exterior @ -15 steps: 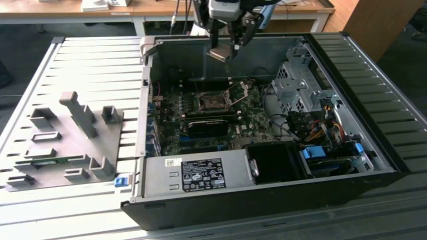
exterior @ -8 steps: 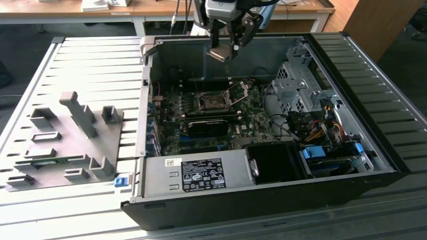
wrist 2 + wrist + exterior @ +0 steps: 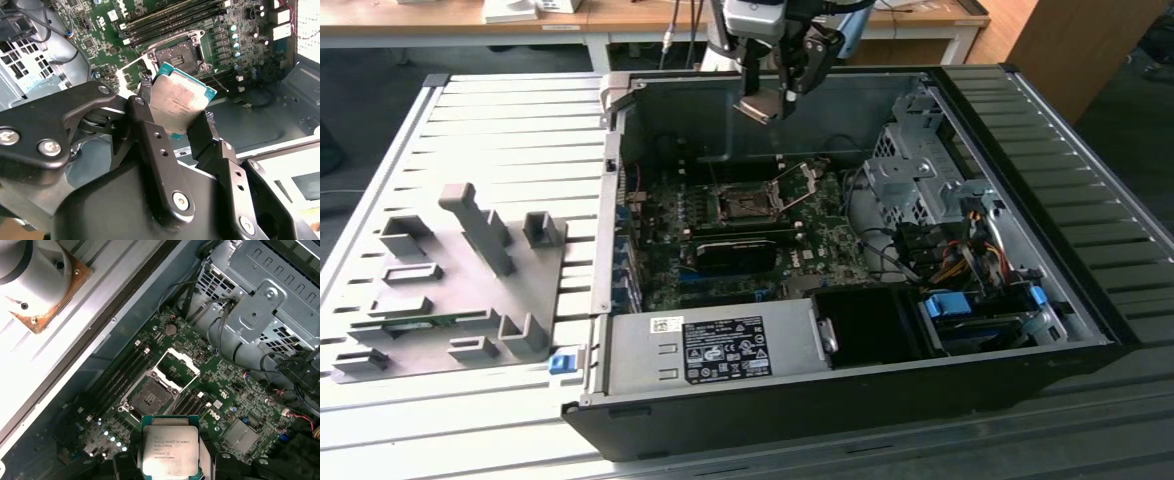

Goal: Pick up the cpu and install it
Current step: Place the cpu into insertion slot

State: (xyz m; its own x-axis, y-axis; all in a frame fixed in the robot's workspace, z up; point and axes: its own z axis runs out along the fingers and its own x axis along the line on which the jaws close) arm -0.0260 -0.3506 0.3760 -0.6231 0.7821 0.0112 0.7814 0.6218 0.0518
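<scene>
High above the open socket (image 3: pixel 177 52), my hand (image 3: pixel 172 117) clamps the cpu (image 3: pixel 180 100) by its edges: mid-carry, I judge; seating needs it squared.

You have the computer case (image 3: pixel 854 400) lying open on the table (image 3: pixel 507 130), with the holder plate (image 3: pixel 454 290) beside it on the exterior view's left. Your gripper (image 3: pixel 767 102) hangs above the case, the cpu (image 3: pixel 180 102) pinched between its fingers over the motherboard (image 3: pixel 821 240). On that board the socket (image 3: pixel 747 205) lies just beside the memory slots (image 3: pixel 170 22).
</scene>
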